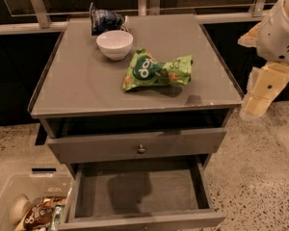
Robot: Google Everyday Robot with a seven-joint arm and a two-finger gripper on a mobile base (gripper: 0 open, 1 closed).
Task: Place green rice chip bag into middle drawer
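The green rice chip bag (pixel 156 71) lies flat on the grey cabinet top (pixel 77 85), right of centre, a little in front of the white bowl (pixel 114 44). The middle drawer (pixel 135 189) is pulled wide open below, and its flat grey floor is bare. My gripper (pixel 261 91) hangs at the right edge of the view, beside the cabinet's right front corner, higher than the top and apart from the bag. It holds nothing that I can see.
A dark blue snack bag (pixel 103 19) stands behind the bowl. The drawer with a round knob (pixel 141 148) sits slightly ajar above the open drawer. A clear bin (pixel 31 206) with brown snack packets stands on the floor at the lower left. A railing runs behind the cabinet.
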